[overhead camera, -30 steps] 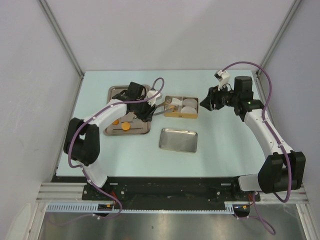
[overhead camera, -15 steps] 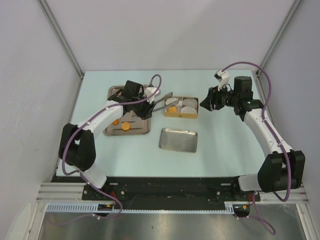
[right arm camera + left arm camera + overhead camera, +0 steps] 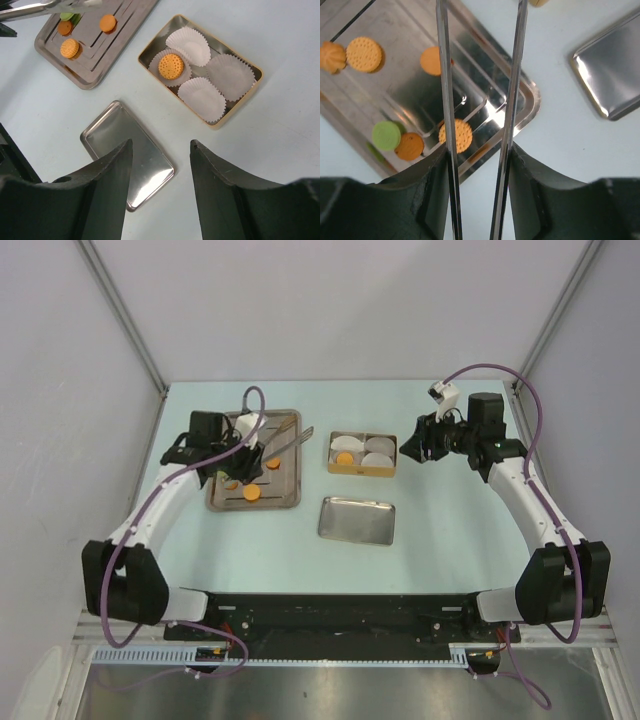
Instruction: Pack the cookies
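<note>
Gripping a pair of metal tongs (image 3: 512,75), the left tool (image 3: 477,160) hangs over the ribbed steel tray (image 3: 410,95). Its dark fingers are clamped on the two blades, and the tongs' far tips stand apart with nothing between them. In the left wrist view the blades run straight up the middle and cut across one rounded corner of the tray.

Six cookies (image 3: 364,54) lie loose on that tray. The only markings to read are pressed into them: a grid of small dots on two, and a swirl on the one at the left edge of the view. A green cookie (image 3: 386,135) touches a darker orange one, and a plain orange one lies further along the ribs. One dotted cookie (image 3: 460,136) is partly hidden behind the left blade.

Another dotted cookie sits in the tan box (image 3: 238,102), in the one of its four white paper liners (image 3: 192,42) nearest the ribbed tray.

The right tool (image 3: 160,150) is held above the desk (image 3: 450,530) just right of the box, its jaws wide apart and holding nothing. A flat steel tray (image 3: 107,132) lies near the box but apart from it, partly covered in the right wrist view by one black finger. A purple cable (image 3: 530,400) loops along each arm.
</note>
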